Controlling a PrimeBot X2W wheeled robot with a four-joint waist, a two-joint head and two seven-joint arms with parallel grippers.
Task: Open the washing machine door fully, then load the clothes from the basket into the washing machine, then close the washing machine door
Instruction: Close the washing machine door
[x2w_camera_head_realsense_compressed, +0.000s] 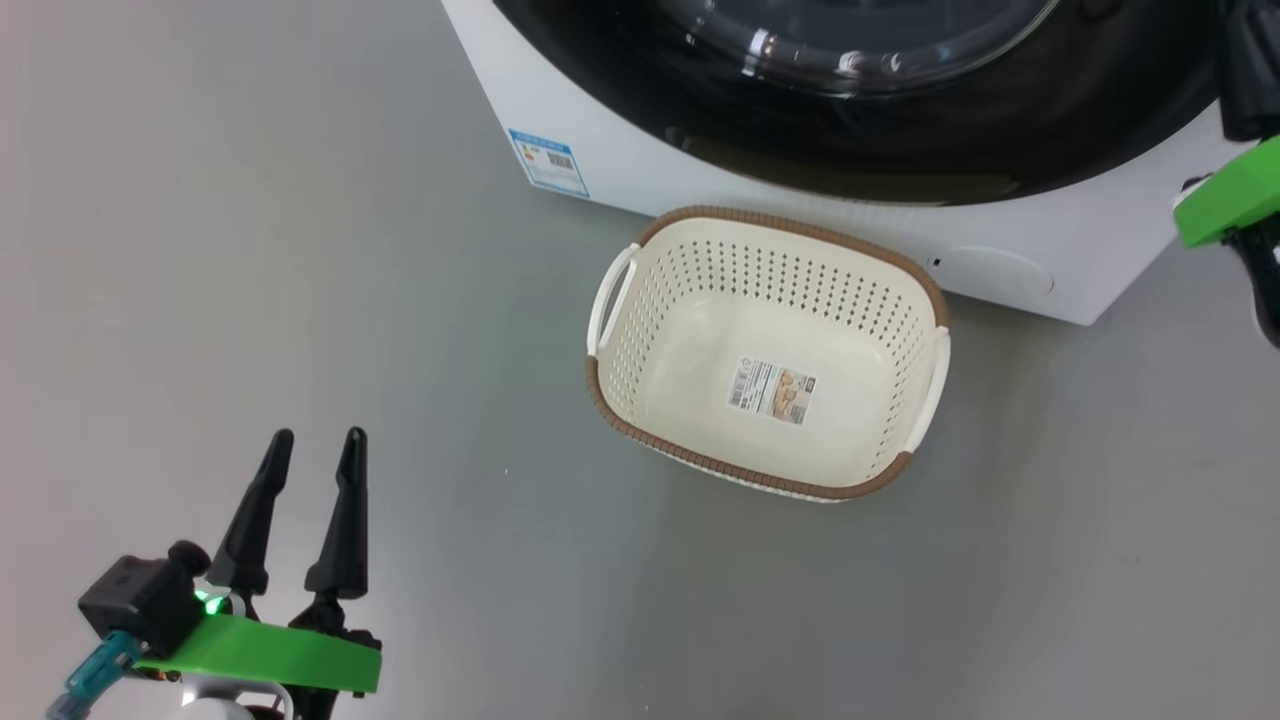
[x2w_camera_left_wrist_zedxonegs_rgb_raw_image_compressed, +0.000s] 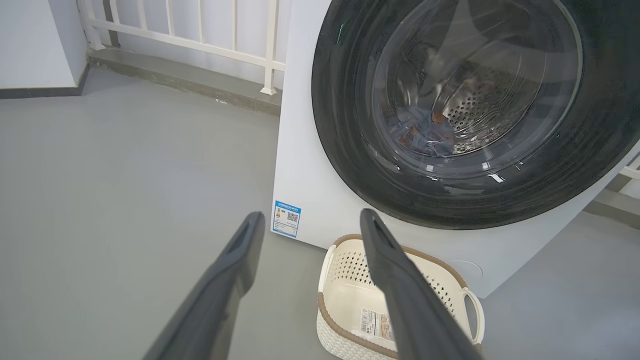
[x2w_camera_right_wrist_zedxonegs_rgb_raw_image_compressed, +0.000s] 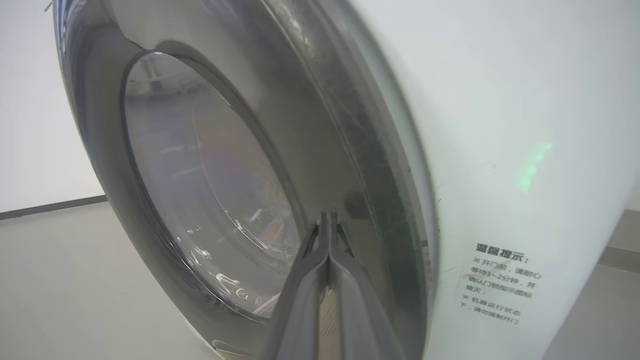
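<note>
Head view: the cream perforated basket (x2w_camera_head_realsense_compressed: 700, 300) is sitting on the grey floor (x2w_camera_head_realsense_compressed: 300, 250) near the centre, with no garment in it. It is just below the white washing machine (x2w_camera_head_realsense_compressed: 1000, 270) at 12 o'clock. At 7 o'clock the left gripper (x2w_camera_head_realsense_compressed: 319, 436) is hovering over the floor, its fingers spread wide and holding nothing.

Left wrist view: the washing machine door (x2w_camera_left_wrist_zedxonegs_rgb_raw_image_compressed: 345, 125) is standing at 1 o'clock. The light blue clothes (x2w_camera_left_wrist_zedxonegs_rgb_raw_image_compressed: 427, 132) are lying in the drum behind its glass.

Right wrist view: the right gripper (x2w_camera_right_wrist_zedxonegs_rgb_raw_image_compressed: 327, 217) is rising from 6 o'clock. Its fingers are pressed together and empty, and their tips are touching the door's black rim. I judge that the closing step is in hand. The next move is calling for a firm, straight push until the door is sitting flush, and I cannot tell whether it is fully shut.
</note>
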